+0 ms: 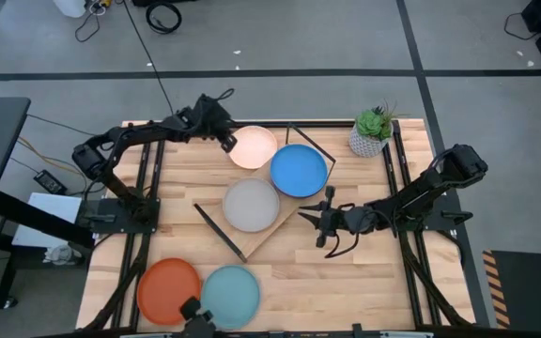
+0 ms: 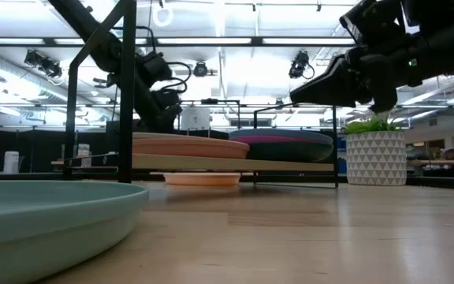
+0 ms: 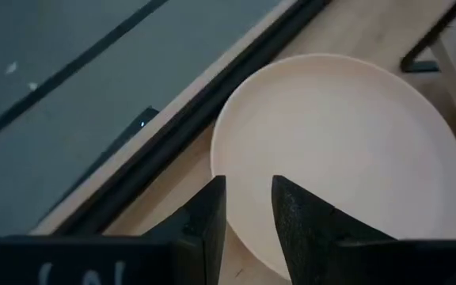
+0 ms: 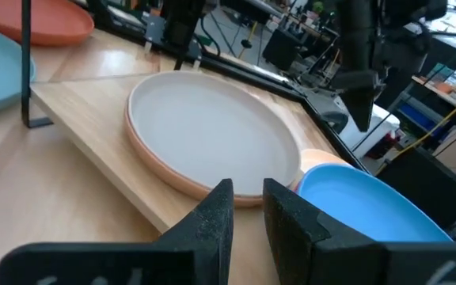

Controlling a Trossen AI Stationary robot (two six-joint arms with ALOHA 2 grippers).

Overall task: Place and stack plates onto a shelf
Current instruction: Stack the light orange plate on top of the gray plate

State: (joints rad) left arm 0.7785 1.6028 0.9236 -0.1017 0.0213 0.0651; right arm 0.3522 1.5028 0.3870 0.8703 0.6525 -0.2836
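Note:
The cream plate (image 1: pixel 255 147) lies flat on the table by the far edge. My left gripper (image 1: pixel 226 142) is at its left rim, open by a narrow gap; in the left wrist view one finger stands outside the rim and one over the cream plate (image 3: pixel 347 150). The shelf (image 1: pixel 269 235) lies slantwise mid-table. It carries a grey plate (image 1: pixel 251 205) on a salmon one (image 4: pixel 172 178), and a blue plate (image 1: pixel 299 170) on a magenta one (image 2: pixel 282 140). My right gripper (image 1: pixel 325 225) hovers at the shelf's right edge, narrowly open, touching nothing. Orange (image 1: pixel 168 289) and teal (image 1: pixel 230 295) plates lie near the near edge. My left gripper (image 3: pixel 248 218) comes from above, slanting down, with its fingers on either side of the cream plate's left rim (image 3: pixel 226 170). The plate lies flat on the table. I cannot tell whether a finger touches the rim.
A small potted plant (image 1: pixel 372 132) stands at the far right corner, right of the blue plate. The shelf's black rod frame (image 1: pixel 219 232) rises at its ends. Black rails run along the table's left and right sides. Bare wood lies between the shelf and the near plates.

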